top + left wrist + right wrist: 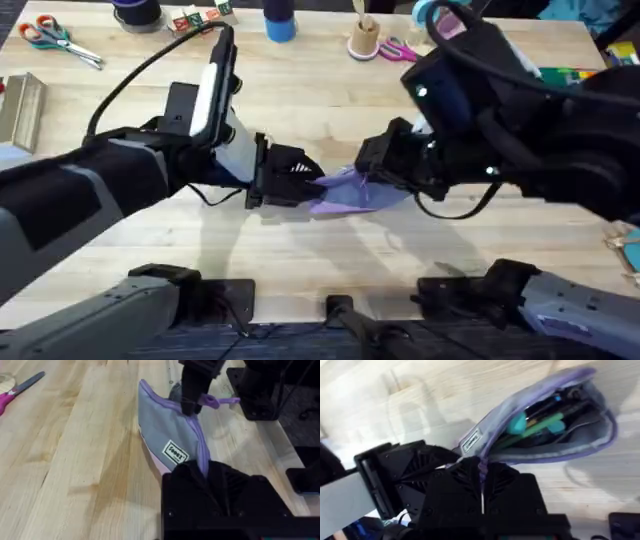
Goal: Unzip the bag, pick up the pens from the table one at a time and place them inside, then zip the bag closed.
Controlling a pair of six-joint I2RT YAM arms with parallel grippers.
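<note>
The lavender bag (352,196) lies mid-table between both arms. My left gripper (303,180) is shut on its left end, and in the left wrist view its tips (202,469) clamp the fabric just past the small label (175,452). From the other side, my right gripper (368,168) is shut on the zipper pull (220,400) partway along the bag. In the right wrist view the bag (555,445) gapes open beyond my right gripper (481,467). A green pen (542,425) lies inside it among dark slim items.
Along the table's (330,100) far edge stand orange-handled scissors (55,38), pink scissors (396,48), a wooden spool (365,40), a blue cup (280,22) and small coloured blocks (196,18). A metal tray (20,108) sits at the left edge.
</note>
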